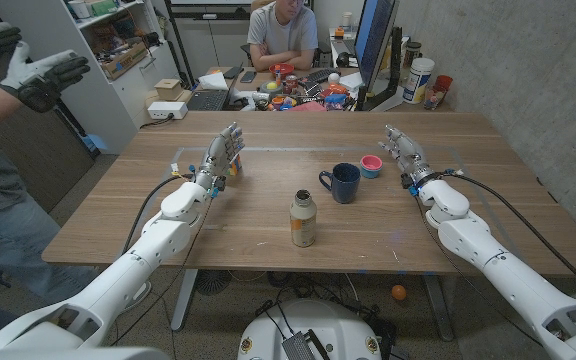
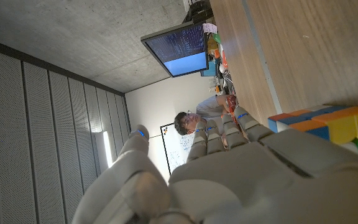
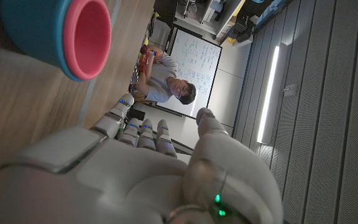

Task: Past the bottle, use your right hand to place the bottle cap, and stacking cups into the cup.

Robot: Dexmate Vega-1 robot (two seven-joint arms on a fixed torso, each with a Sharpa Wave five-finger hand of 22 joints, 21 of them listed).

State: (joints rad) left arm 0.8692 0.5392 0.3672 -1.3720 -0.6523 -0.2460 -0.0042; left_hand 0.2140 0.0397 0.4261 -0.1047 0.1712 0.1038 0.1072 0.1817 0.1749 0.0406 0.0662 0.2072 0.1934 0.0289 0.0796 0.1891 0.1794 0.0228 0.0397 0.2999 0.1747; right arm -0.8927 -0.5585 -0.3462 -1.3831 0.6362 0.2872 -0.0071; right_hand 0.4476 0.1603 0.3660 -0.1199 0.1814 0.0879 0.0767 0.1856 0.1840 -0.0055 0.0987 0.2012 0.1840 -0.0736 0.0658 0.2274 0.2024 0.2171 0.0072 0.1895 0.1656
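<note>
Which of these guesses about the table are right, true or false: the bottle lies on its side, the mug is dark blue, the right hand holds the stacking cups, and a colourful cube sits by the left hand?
1. The bottle lies on its side. False: it stands upright.
2. The mug is dark blue. True.
3. The right hand holds the stacking cups. False: the hand is open beside them, holding nothing.
4. A colourful cube sits by the left hand. True.

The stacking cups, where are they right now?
In the head view, the stacking cups sit on the table's right side, between the dark blue cup and the right robot hand.
</note>
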